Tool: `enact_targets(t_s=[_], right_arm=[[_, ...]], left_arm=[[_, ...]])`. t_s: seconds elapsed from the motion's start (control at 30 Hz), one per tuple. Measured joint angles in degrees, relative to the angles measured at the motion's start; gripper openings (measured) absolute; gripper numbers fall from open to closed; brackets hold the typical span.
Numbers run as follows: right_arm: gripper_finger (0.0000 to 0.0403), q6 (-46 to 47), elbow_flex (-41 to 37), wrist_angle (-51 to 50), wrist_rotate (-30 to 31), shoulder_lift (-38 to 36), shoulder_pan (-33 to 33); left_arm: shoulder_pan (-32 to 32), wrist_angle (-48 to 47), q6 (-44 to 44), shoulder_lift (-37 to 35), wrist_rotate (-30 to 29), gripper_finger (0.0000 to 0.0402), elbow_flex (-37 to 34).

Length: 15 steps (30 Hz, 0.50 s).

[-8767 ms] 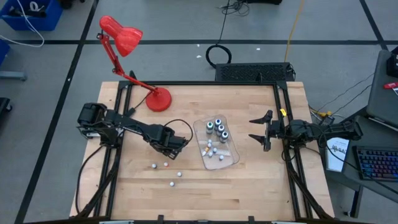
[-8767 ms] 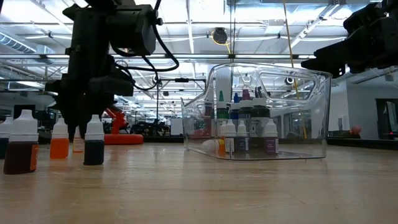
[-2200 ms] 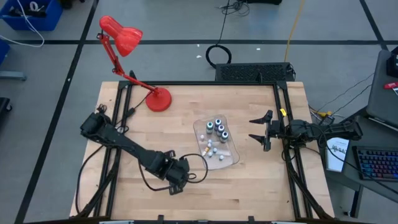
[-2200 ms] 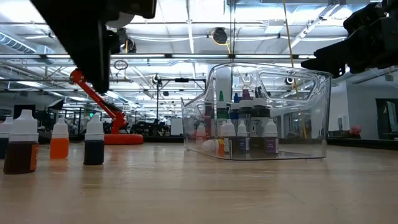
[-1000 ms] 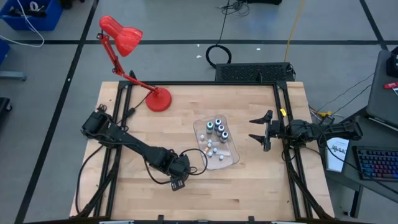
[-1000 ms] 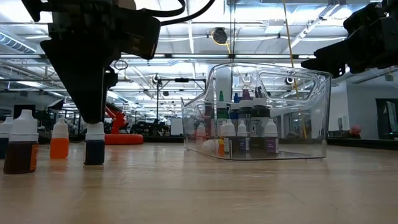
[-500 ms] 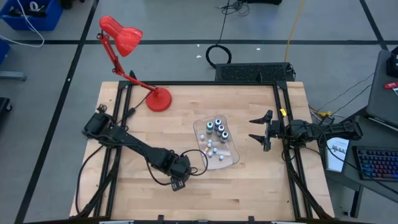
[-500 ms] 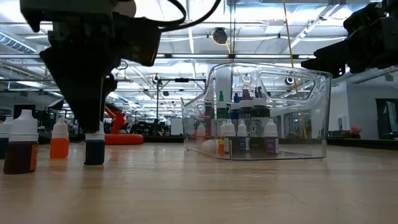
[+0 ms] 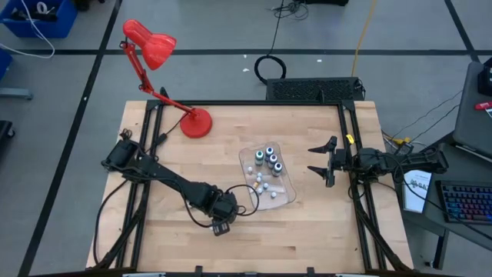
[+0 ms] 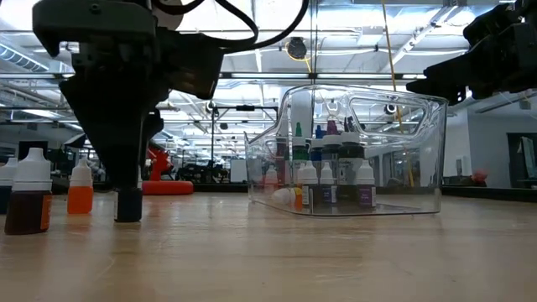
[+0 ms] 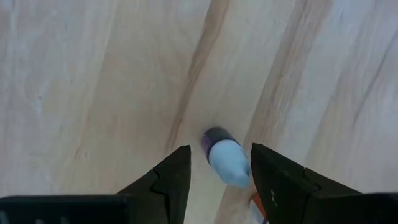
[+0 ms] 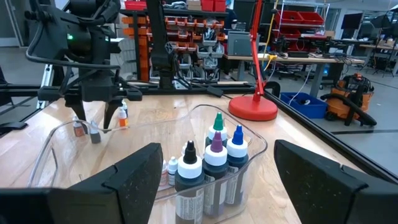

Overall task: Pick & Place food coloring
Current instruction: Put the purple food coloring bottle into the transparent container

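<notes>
A small dark food coloring bottle (image 10: 128, 205) with a white cap (image 11: 228, 163) stands on the wooden table at front left. My left gripper (image 11: 221, 148) points down over it, open, one finger on each side of the cap. A brown bottle (image 10: 28, 201) and an orange one (image 10: 80, 197) stand close beside it. Several more bottles (image 12: 214, 155) stand in the clear tray (image 9: 286, 192) at mid-table. My right gripper (image 9: 319, 160) waits open and level to the right of the tray. My left gripper comes from above, and its fingers (image 11: 268, 174) stand on either side of the bottle's white cap. The cap sits close against one finger; I cannot tell whether they touch. The bottle stands upright on the table.
A red desk lamp (image 9: 165, 77) stands with its base (image 9: 196, 123) on the table's far left part. A black cable (image 9: 244, 206) loops off my left wrist between the gripper and the tray. Bare wood stretches along the near edge (image 9: 307, 238).
My left gripper has sunk a little, straight down over the dark bottle: in the low view its fingers now cover the white cap that showed below them a second ago. The bottle has stayed in place.
</notes>
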Motion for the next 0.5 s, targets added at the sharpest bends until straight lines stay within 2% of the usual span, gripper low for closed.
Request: enact_targets(t_s=[0.5], right_arm=[[0.0295, 0.01, 0.01, 0.00, -0.01, -0.01, 0.01]], left_arm=[[0.00, -0.70, 0.44, 0.00, 0.59, 0.0168, 0.00]])
